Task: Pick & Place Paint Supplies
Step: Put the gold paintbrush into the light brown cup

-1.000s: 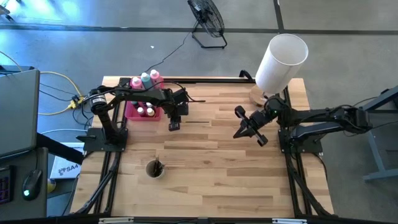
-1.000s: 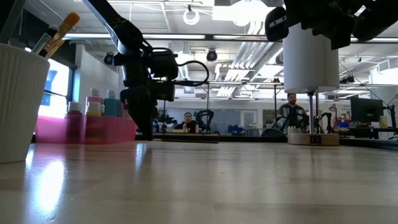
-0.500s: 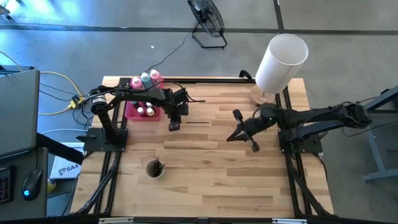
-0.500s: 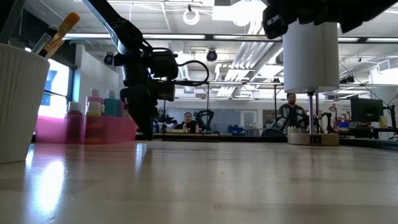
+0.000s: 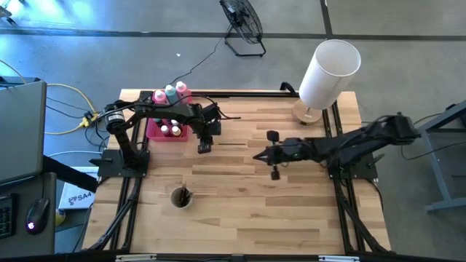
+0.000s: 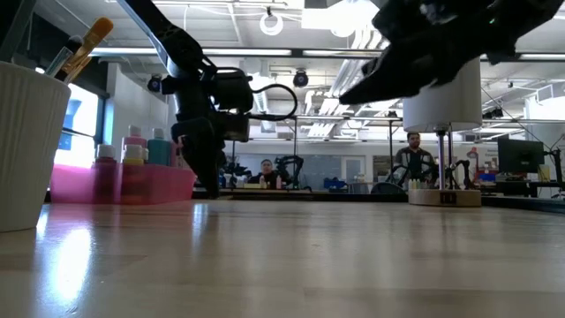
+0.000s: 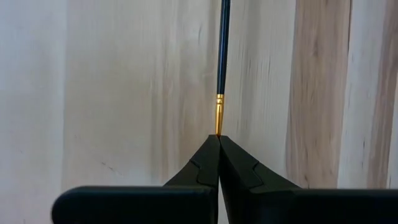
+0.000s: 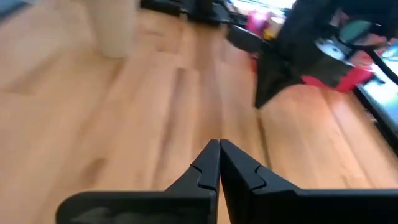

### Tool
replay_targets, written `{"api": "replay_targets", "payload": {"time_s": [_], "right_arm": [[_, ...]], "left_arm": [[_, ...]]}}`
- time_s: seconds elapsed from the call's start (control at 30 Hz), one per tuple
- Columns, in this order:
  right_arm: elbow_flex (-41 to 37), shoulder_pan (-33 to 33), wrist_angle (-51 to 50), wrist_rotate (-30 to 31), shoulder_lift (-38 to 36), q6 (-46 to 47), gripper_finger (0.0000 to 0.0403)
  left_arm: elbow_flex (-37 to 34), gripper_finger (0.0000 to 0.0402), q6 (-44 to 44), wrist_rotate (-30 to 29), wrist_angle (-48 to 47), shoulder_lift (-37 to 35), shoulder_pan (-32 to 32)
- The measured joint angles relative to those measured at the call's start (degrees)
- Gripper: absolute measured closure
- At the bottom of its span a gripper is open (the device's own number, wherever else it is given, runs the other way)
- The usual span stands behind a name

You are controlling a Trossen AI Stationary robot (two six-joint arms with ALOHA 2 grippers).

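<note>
A thin dark-handled brush with a gold ferrule lies on the wood just right of the pink tray. My left gripper points down at the brush's left end, shut on it. The tray holds tiny capped pots. Two pink squeeze bottles and a teal one stand at its far side. My right gripper hovers shut over the table's middle, right of the brush, touching nothing. My left gripper pinches the brush by its bristle end, just past the gold ferrule, in the seam between its two fingertips. The fingers come from above, pointing down. The dark handle runs away from them toward the table's right, lying along the wood.
A white ribbed cup holding brushes stands near the front left, and looms large in the low view. The big white lampshade stands at the far right corner on a round base. Bare wood lies across the middle and near side.
My right arm has reached out from the right side toward the table's left, its gripper swinging round and travelling to the middle, closer to the brush's free end. My left gripper and the brush have stayed where they were.
</note>
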Motion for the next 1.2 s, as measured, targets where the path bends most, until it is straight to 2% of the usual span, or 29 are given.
{"api": "replay_targets", "payload": {"time_s": [0.07,0.27,0.53,0.67,0.83,1.0,1.2], "right_arm": [[0.00,-0.52,3.85,1.59,3.49,-0.99,0.0400],[0.00,-2.31,14.81,0.74,11.00,-3.72,0.0400],[1.13,-2.17,21.93,0.88,18.20,-10.75,0.0400],[6.27,-2.21,15.35,2.02,20.98,-10.57,0.0400],[16.90,-2.17,-0.35,7.61,24.89,-11.74,0.0400],[25.52,-2.90,-11.84,11.13,29.45,-13.53,0.0400],[29.59,-4.32,-19.22,16.00,33.66,-13.68,0.0400]], "left_arm": [[0.00,0.0401,0.00,0.02,0.13,0.00,0.00],[0.00,0.0401,0.00,0.21,-0.03,0.00,0.01],[0.00,0.0401,0.00,0.23,-0.42,0.00,0.01],[0.00,0.0401,-0.19,0.23,-0.41,0.00,0.01],[0.00,0.0401,-0.24,0.25,-0.44,0.00,0.01],[0.00,0.0401,-0.26,0.25,-0.48,0.00,0.00],[0.00,0.0401,-0.27,0.25,-0.57,0.00,0.01]]}}
